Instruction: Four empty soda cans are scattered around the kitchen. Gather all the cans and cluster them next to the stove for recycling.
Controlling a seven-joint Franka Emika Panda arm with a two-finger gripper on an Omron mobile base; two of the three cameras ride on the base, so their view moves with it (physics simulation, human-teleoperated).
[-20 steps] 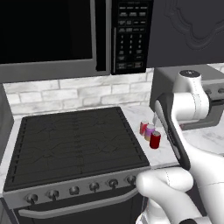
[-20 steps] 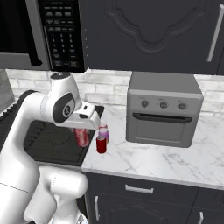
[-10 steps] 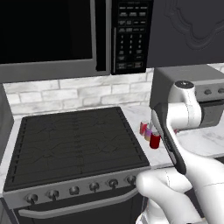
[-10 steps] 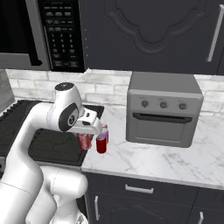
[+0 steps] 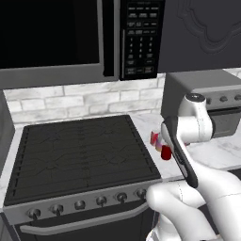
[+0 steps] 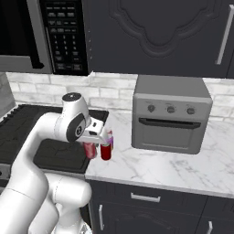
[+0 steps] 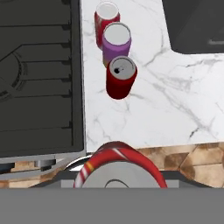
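Seen from the hand's own camera, the black stove [image 7: 39, 78] takes up the left side, its grated cooktop running right up to the edge of the white marble counter [image 7: 175, 100]. Just right of that edge, three soda cans stand upright in a tight row: a red can [image 7: 106, 17] farthest off, a purple can [image 7: 116, 42] touching it, and a second red can [image 7: 121, 77] nearest. They appear grouped there because the task asks for all four cans beside the stove. To the far right sits the dark front of a toaster oven [image 7: 197, 24].

At the bottom of this view, a fourth red can [image 7: 119, 168] with a silver top sits close against the camera, over the counter's front edge with tiled floor showing beyond. The gripper [image 6: 93, 137] is closed around this can, carrying it upright just beside the row. It likely needs setting down on the bare counter next to the others.
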